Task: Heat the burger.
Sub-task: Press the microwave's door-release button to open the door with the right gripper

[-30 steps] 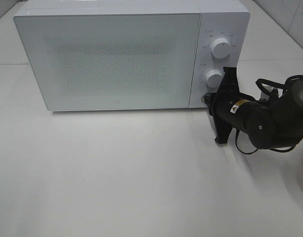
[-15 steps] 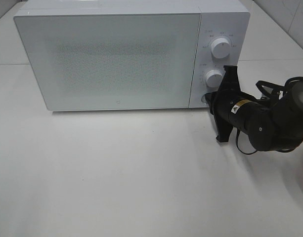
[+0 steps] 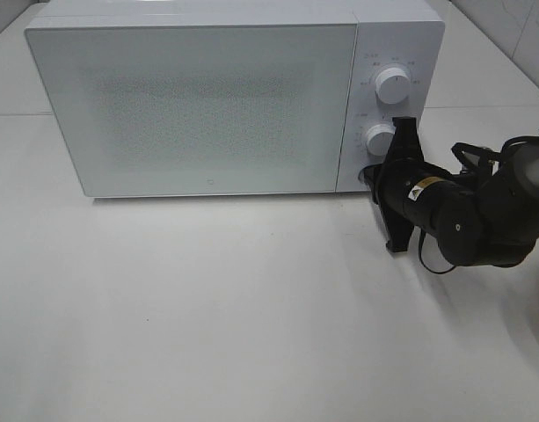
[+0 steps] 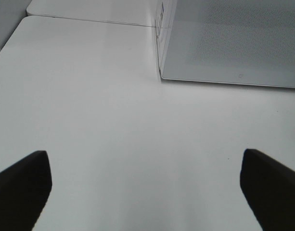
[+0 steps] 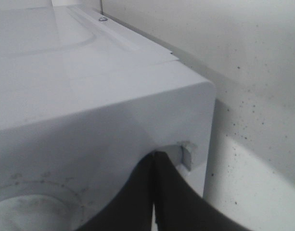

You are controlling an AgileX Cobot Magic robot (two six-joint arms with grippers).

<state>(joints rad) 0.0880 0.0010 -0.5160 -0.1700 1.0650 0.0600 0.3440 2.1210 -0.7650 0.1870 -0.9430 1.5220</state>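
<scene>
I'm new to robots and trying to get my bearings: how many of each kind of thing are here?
Microwave: 1
Dials: 2
Hands, the left hand and the right hand: 2
Total: 5

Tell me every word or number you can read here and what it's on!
Nothing can be read.
Marks around the upper dial and lower dial of the microwave: too small to read.
Yellow sticker on the right arm: blurred.
Tiny mark low on the microwave's front: too small to read.
</scene>
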